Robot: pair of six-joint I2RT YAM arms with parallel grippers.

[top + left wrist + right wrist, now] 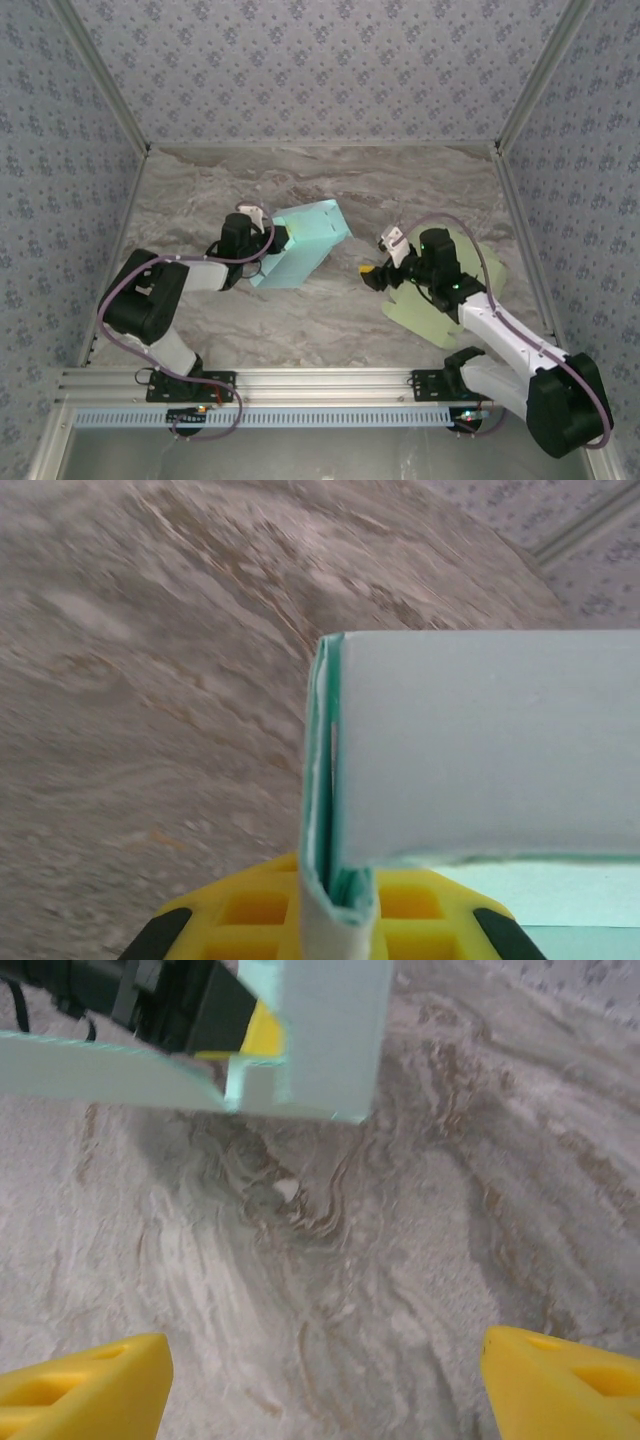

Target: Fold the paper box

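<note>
A grey marbled worktop (330,190) lies inside patterned walls. Nearest, a pale green sheet (420,305) lies flat, partly under the right arm. Just beyond it the right jaws stand wide apart with nothing between them. Their yellow fingers (80,1385) frame bare marble and face the box across a gap.

The box (305,240), teal paper and part folded, is left of centre. The left jaws are closed tight on one thin wall (335,780) of it, pinching the doubled edge between yellow pads (255,910). From the right wrist the box (320,1030) seems to hang clear of the marble, with a shadow below it.

The grip is my main worry. One pinched edge carries the whole box, so a push on a flap from the right side could twist it round the pinch, pull the wall free or crease the paper in the wrong place. The wide right jaws could also knock the left arm's black housing (170,1005), which sits just beside the box.

The box's underside and inner flaps are hidden. I cannot tell whether its far corner rests on the marble. The small tab (258,1085) on its lower edge is hard to read, and the left wrist background is blurred.
</note>
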